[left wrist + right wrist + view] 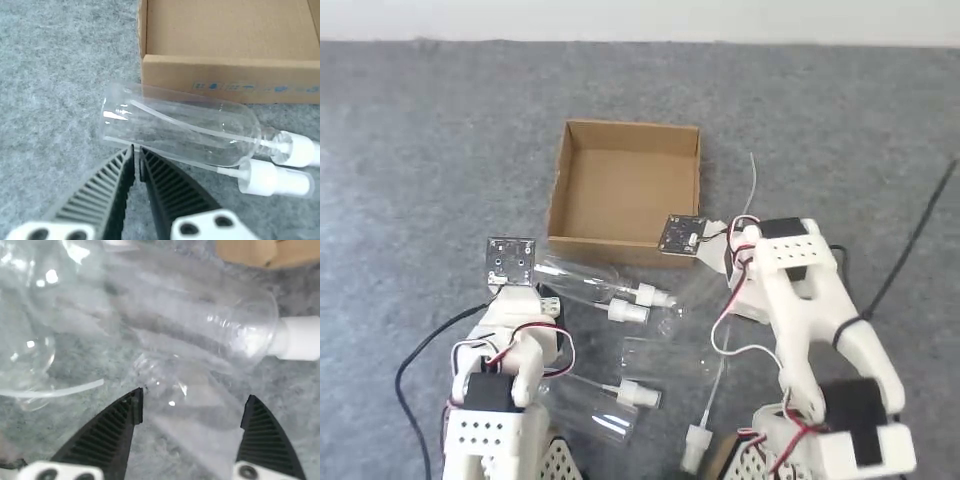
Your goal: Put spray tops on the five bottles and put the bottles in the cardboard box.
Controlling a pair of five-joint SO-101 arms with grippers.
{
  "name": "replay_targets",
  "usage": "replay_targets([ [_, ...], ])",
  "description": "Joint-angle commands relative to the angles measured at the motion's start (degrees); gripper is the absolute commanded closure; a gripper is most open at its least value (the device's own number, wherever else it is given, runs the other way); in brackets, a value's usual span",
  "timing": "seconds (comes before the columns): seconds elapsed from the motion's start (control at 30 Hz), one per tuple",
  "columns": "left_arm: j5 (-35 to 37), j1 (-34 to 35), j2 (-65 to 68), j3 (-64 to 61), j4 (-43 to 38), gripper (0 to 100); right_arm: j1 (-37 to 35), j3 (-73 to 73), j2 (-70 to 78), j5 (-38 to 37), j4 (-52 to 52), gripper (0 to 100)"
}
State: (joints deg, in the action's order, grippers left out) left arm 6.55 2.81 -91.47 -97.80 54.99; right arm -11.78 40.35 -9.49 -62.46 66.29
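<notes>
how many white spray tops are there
5 spray tops: two beside the cardboard box, one by the left arm, one by the right arm, one under the right gripper. More may be hidden.

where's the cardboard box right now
In the high view the cardboard box sits open at the middle of the table; a clear bottle lies just in front of its near wall.

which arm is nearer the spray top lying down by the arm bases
Right. The spray top lies just beside the right arm, at the inner side of its base. The left arm stands farther off, with a lying bottle between them.
</notes>
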Motion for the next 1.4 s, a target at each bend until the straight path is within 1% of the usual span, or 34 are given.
replay_targets([
  [0.0, 0.0, -0.18, -0.7, 0.92, -0.09, 99, 1.27, -0.97, 3.47, -0.35, -3.74, 71.3],
  [0.2, 0.0, -0.18, -0.7, 0.92, -0.09, 99, 5.32, -0.97, 6.02, -0.18, -5.23, 72.1],
  [0.37, 0.0, -0.18, -0.7, 0.92, -0.09, 99, 7.87, -0.97, 5.14, -0.18, -5.23, 86.1],
  [0.43, 0.0, -0.18, -0.7, 0.92, -0.09, 99, 8.57, -0.97, 4.79, -0.18, -5.23, 89.2],
  [0.67, 0.0, -0.18, -0.7, 0.92, -0.09, 99, 11.91, -2.11, 4.35, 0.53, -5.05, 88.9],
  [0.83, 0.0, -0.18, -0.7, 0.92, -0.09, 99, 14.73, -6.51, 4.79, 11.69, -5.23, 88.7],
  [0.9, 0.0, -0.18, -0.7, 0.92, -0.09, 99, 15.16, -7.91, 4.79, 15.03, -5.23, 88.7],
  [1.2, 0.0, -0.18, -0.7, 0.92, -0.09, 99, 14.73, -11.96, 4.88, 27.34, -5.32, 88.7],
  [1.37, 0.0, -0.18, -0.7, 0.92, -0.09, 99, 13.93, -12.13, 4.97, 31.12, -7.25, 88.6],
])
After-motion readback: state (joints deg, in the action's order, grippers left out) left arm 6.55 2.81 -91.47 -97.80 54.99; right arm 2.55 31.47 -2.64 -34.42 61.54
